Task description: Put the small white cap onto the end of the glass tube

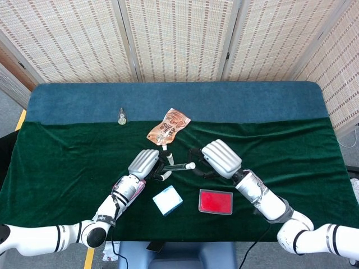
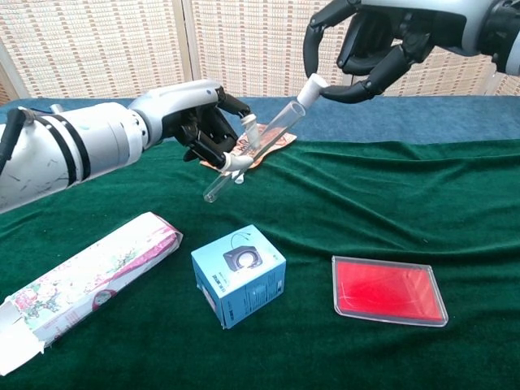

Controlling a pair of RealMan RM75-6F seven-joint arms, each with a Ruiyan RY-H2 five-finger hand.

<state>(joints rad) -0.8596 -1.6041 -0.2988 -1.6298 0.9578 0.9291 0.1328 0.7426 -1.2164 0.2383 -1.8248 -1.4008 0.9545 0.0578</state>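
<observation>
My left hand (image 2: 191, 122) (image 1: 147, 163) holds the clear glass tube (image 2: 253, 150) (image 1: 176, 167) above the green cloth, tilted with its open end up and to the right. My right hand (image 2: 366, 45) (image 1: 219, 159) pinches the small white cap (image 2: 309, 89) (image 1: 190, 166) between thumb and a finger. The cap sits right at the tube's upper end; whether it is seated on the tube I cannot tell.
On the green cloth (image 2: 341, 203) lie a floral carton (image 2: 89, 280), a small blue box (image 2: 239, 274), a red flat case (image 2: 389, 290) and an orange pouch (image 1: 167, 128). A small glass vial (image 1: 122, 116) stands far left by the blue strip.
</observation>
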